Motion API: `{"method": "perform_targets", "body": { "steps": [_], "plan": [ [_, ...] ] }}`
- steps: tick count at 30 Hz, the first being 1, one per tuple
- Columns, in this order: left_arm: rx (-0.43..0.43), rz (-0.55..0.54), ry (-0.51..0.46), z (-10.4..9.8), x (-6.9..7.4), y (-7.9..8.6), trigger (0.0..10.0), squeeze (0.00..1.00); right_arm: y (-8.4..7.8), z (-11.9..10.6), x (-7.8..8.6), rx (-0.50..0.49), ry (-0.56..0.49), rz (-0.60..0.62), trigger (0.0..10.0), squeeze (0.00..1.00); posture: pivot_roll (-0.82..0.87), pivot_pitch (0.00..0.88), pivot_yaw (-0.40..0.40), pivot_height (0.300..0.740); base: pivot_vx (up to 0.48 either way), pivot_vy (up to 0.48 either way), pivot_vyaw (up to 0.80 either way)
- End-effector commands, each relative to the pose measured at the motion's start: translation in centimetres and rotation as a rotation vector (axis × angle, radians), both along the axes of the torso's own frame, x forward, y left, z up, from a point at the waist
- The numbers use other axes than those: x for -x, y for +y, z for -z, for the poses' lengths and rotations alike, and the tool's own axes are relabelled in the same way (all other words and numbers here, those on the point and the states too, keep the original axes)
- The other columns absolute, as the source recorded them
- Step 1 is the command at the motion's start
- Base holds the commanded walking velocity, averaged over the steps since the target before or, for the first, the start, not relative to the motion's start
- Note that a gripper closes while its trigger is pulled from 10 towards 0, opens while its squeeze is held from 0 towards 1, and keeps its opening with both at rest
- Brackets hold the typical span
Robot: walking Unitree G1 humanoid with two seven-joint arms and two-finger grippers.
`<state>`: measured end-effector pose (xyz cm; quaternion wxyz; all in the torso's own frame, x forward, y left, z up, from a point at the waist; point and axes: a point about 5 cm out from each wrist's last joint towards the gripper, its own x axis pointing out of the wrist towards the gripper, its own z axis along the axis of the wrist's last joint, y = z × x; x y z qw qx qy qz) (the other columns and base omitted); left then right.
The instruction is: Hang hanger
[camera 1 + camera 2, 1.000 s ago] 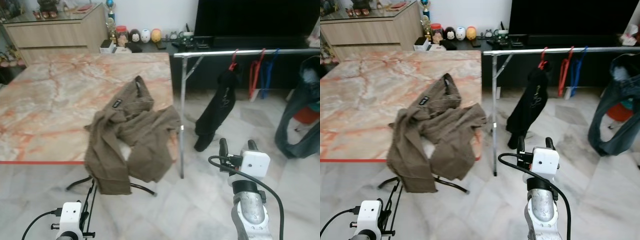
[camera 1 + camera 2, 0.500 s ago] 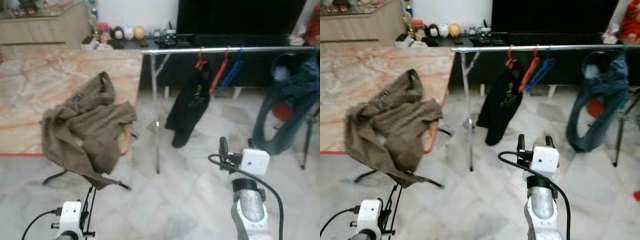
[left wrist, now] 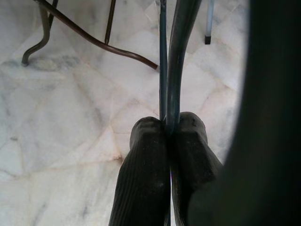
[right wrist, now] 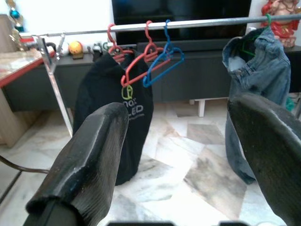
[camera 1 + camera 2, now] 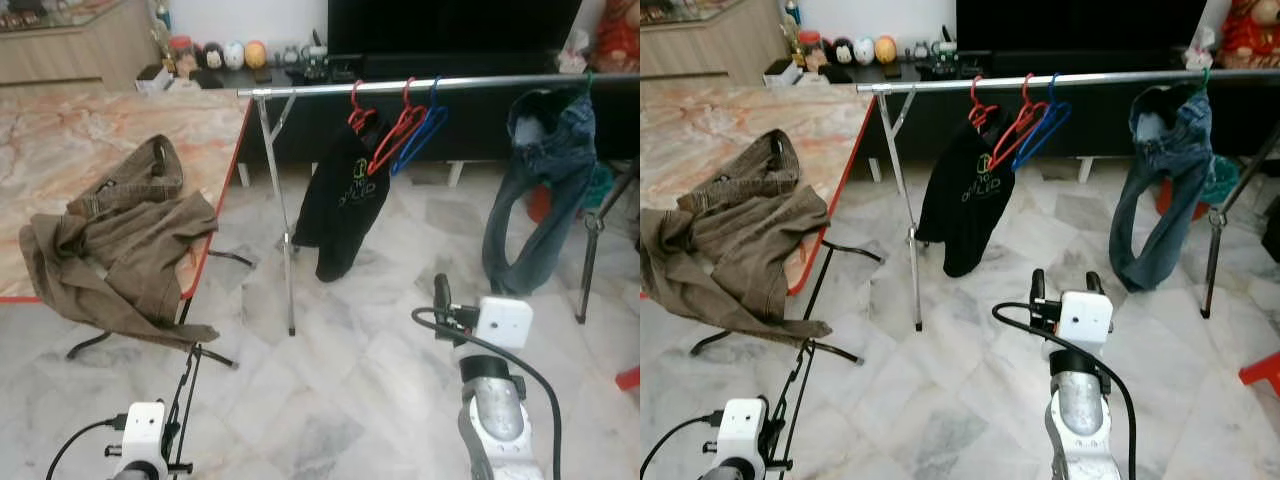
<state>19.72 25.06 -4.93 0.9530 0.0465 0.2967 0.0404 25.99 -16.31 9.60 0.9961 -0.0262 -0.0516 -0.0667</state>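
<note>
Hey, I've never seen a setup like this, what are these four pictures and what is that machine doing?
This is a walking humanoid robot with two silver arms, each ending in a claw of two black fingers. The two wide pictures come from cameras in its head, looking down and forward. The other two come from cameras on its wrists, looking along each claw.

Ahead stands a metal clothes rail carrying a black shirt, an empty red hanger, a blue hanger and hung jeans. To the left, a pair of brown trousers lies heaped on a marble table.

The left claw is pinched shut on a thin dark hanger, low near the floor. The right claw is open, holds nothing and points at the rail.
</note>
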Motion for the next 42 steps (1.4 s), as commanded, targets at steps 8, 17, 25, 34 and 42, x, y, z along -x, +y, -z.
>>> {"method": "perform_targets", "body": {
  "steps": [8, 17, 25, 34, 42],
  "plan": [
    [-0.009, 0.058, 0.056, 0.5, 0.9, 0.1, 10.0, 0.0, 0.4, 1.3, -0.1, -0.001, 0.065, 0.0, 10.0, 0.0, 0.09, 0.018, 0.036, 0.74, 0.0, 0.0, 0.0],
    [-0.027, 0.096, 0.095, 1.0, 1.5, 0.0, 10.0, 0.0, 0.0, 1.8, 0.2, -0.033, 0.081, 0.022, 10.0, 0.0, 0.09, 0.019, 0.04, 0.74, 0.0, 0.0, 0.0],
    [-0.034, 0.102, 0.106, 1.1, 1.7, -0.2, 10.0, 0.0, 0.2, 1.7, 0.0, -0.031, 0.075, 0.016, 10.0, 0.0, 0.1, 0.012, 0.04, 0.74, 0.0, 0.0, 0.0],
    [-0.038, 0.095, 0.114, 1.0, 1.7, 0.3, 10.0, 0.0, 0.2, 1.7, -0.2, -0.028, 0.074, 0.009, 10.0, 0.0, 0.1, 0.0, 0.04, 0.74, 0.0, 0.0, 0.0],
    [-0.046, 0.096, 0.114, 1.0, 1.6, 0.2, 10.0, 0.0, 0.3, 1.8, -0.2, -0.027, 0.077, 0.006, 10.0, 0.0, 0.1, 0.002, 0.04, 0.74, 0.0, -0.18, 0.0]
  ]
}}
